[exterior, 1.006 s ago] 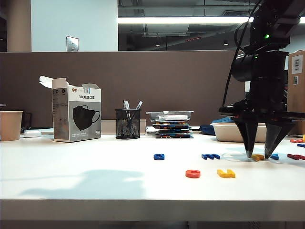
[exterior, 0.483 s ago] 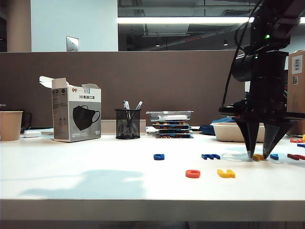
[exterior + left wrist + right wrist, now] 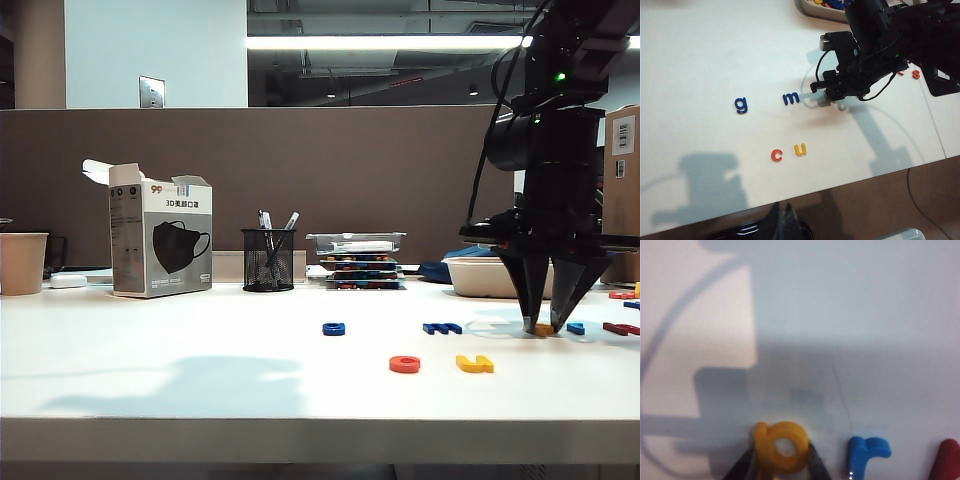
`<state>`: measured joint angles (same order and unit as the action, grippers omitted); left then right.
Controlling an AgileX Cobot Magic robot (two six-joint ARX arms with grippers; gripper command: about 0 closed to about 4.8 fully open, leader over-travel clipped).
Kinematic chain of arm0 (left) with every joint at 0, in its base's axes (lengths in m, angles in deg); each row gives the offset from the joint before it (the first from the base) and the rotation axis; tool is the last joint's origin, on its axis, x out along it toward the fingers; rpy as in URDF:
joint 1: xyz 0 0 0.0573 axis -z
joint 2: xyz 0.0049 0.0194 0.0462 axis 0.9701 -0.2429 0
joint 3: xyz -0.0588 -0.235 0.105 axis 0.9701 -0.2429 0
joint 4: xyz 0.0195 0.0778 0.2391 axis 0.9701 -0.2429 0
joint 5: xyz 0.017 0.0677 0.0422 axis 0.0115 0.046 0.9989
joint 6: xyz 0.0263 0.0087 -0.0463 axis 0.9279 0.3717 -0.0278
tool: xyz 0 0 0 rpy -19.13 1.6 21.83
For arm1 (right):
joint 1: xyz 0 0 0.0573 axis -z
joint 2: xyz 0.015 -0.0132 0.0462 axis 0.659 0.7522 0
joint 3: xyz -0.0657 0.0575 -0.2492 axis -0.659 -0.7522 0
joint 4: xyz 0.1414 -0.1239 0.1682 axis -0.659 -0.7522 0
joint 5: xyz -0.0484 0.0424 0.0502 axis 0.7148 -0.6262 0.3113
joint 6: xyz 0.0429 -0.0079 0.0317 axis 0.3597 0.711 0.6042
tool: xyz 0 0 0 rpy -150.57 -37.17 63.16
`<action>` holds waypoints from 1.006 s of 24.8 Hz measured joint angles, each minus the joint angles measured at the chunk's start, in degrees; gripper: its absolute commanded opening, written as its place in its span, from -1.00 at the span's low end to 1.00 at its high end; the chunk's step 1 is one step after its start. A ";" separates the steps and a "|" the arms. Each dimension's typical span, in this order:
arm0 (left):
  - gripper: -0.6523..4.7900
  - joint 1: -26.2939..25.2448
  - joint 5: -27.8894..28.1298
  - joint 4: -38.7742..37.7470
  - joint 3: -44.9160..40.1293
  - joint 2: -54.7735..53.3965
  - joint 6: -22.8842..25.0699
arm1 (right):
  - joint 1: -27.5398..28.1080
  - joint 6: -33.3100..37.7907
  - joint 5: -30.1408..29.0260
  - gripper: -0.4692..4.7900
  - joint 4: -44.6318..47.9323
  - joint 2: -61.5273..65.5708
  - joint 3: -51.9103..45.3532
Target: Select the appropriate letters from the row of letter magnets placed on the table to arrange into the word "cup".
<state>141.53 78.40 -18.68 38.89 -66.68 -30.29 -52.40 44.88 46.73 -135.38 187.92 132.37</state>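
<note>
White tabletop (image 3: 200,390) | right pincer (image 3: 780,467) pinching yellow "p" (image 3: 782,447), tips touching | left pincer unseen, state unknown | risk: thin letter squirts free, bumps blue "r" (image 3: 867,452)

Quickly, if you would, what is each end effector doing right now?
Left end effector: out of view.
Right end effector: down at the table, fingers against both sides of the yellow p, closing on it.

3 yellow ltrs (image 3: 474,363), 4 blue ltrs (image 3: 333,328), 1 red-orange c (image 3: 404,364), 1 dark-red ltr (image 3: 620,328), 1 mask box (image 3: 160,243).
</note>
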 measured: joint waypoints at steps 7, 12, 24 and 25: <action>-0.78 0.00 0.02 0.00 0.00 0.00 0.00 | 0.00 0.02 0.07 -0.38 0.04 0.00 0.00; -0.78 0.00 0.02 0.00 0.00 0.00 0.00 | 0.00 0.02 0.09 -0.38 0.04 0.00 0.00; -0.78 0.00 0.02 0.00 0.00 0.00 0.00 | 0.00 0.13 0.09 -0.38 0.13 -4.00 -0.44; -0.78 0.00 0.00 0.00 0.00 0.00 0.00 | 0.00 0.15 0.11 -0.38 0.20 -4.39 -0.44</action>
<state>141.53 78.40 -18.68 38.89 -66.68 -30.29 -52.40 45.03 46.84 -135.18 183.53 131.94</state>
